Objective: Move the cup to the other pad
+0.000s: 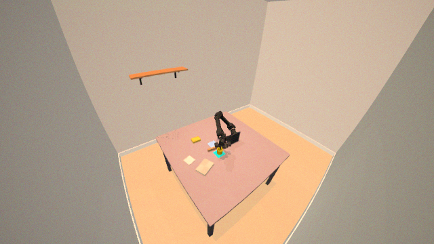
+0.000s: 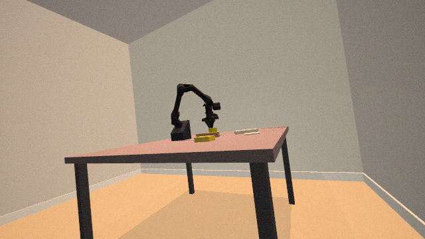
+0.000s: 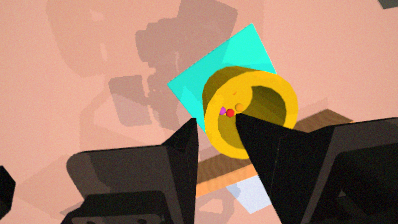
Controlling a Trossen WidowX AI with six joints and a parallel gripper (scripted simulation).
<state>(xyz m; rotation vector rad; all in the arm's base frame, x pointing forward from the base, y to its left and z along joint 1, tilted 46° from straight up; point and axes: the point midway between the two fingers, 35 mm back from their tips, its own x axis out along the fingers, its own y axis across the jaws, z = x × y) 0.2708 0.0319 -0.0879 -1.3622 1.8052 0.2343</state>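
Note:
The yellow cup (image 1: 220,151) (image 2: 212,129) (image 3: 240,92) stands upright on the cyan pad (image 1: 219,156) (image 3: 220,57). Several small marbles (image 3: 230,113), among them purple, red and orange ones, lie inside it. My gripper (image 1: 220,148) (image 2: 211,127) (image 3: 216,121) is partly open, pointing down at the cup's rim. In the wrist view one fingertip is over the cup's mouth and the other is outside the wall, with a gap on both sides of the rim. The light blue pad (image 1: 212,144) (image 3: 252,195) lies nearer the arm's base, beyond a wooden bar.
The wooden bar (image 1: 211,149) (image 2: 207,134) (image 3: 220,172) lies close beside the cup, between the two pads. A yellow block (image 1: 196,139) (image 2: 204,139), a cream square (image 1: 189,160) (image 2: 252,133) and a tan board (image 1: 205,167) (image 2: 246,131) lie farther off on the table.

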